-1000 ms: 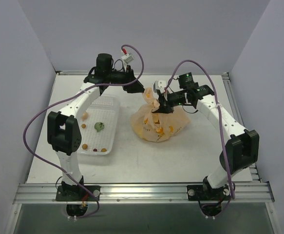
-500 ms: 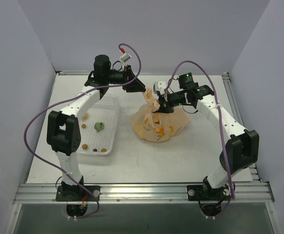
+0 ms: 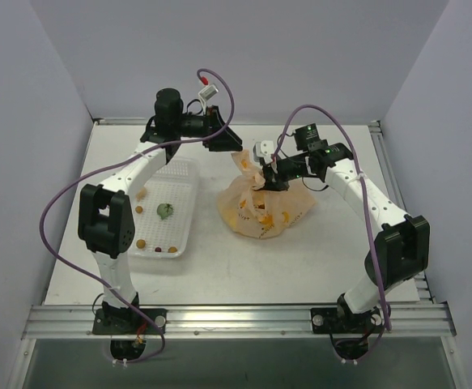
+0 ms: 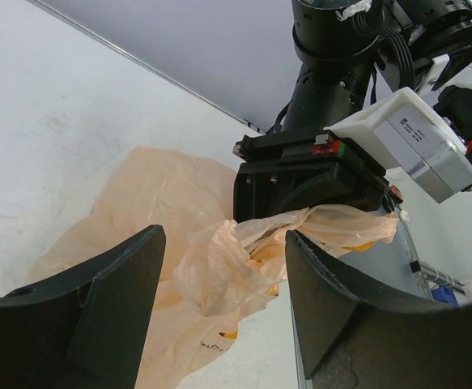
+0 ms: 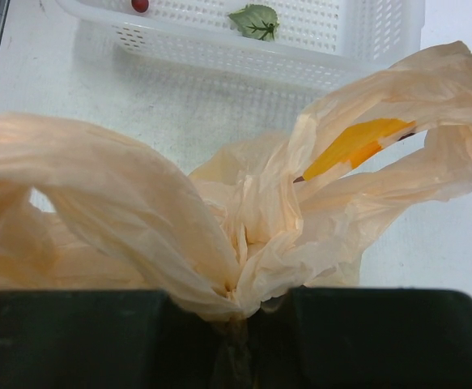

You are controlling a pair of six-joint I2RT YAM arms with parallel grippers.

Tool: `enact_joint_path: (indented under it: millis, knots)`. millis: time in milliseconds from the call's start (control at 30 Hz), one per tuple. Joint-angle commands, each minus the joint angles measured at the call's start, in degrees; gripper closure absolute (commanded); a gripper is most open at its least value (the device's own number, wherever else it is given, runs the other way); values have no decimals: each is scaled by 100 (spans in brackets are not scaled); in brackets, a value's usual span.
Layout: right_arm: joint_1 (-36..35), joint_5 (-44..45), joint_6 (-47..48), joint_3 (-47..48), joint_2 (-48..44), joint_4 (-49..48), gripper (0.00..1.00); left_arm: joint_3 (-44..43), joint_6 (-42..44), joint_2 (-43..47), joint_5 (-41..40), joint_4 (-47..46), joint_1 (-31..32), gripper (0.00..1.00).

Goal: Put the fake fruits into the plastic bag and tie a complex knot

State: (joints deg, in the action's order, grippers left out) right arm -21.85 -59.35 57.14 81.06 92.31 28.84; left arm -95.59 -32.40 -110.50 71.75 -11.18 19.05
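Note:
The peach-orange plastic bag (image 3: 268, 207) lies mid-table, its top gathered into a bunch. Yellow and orange shapes (image 3: 261, 217) show through it; I cannot tell fruits from banana prints. My right gripper (image 3: 266, 172) is shut on the gathered handles, which fan out from its closed jaws in the right wrist view (image 5: 236, 301). My left gripper (image 3: 229, 143) is open just left of the bunch. In the left wrist view (image 4: 223, 243) its fingers stand wide apart on either side of a crumpled handle end (image 4: 219, 263), not touching it.
A white mesh tray (image 3: 185, 174) stands left of the bag, holding a small green leafy piece (image 3: 165, 210) and several tiny brown bits (image 3: 141, 241). The tray (image 5: 357, 36) and leaf (image 5: 253, 20) also show in the right wrist view. Walls enclose the table.
My left gripper has risen slightly and opened a bit more. My right gripper has stayed in place, still holding the handles.

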Motion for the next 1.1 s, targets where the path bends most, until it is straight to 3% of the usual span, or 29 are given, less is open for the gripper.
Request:
enact_joint_path:
  millis: [0, 233, 267, 367, 533, 633, 767, 933, 1067]
  knots:
    - [-48, -68, 148, 59, -214, 131, 100, -188, 41, -59, 191, -209, 20, 28]
    - [-48, -59, 244, 95, -187, 174, 100, -574, 1286, -226, -55, 1108, 29, 29]
    - [-39, -59, 244, 103, -179, 175, 100, -627, 1446, -253, -64, 1640, 29, 31]
    - [-48, -41, 253, 112, -144, 192, 100, -707, 1711, -262, 50, 1882, 29, 37]
    - [-13, 2, 122, 200, -21, 183, 100, -680, 1553, -218, 410, 1742, 20, 58]
    - [14, 29, 121, 209, 24, 175, 100, -540, 1142, -121, 577, 1243, -15, 65]
    - [84, 73, 60, 253, 76, 157, 100, -215, -62, -60, 849, -336, -24, 76]
    - [93, 117, 60, 262, 76, 157, 100, -74, 23, 28, 780, -323, -15, 100]
    - [93, 126, 25, 270, 41, 157, 100, -65, 452, 168, 394, 218, -24, 100]
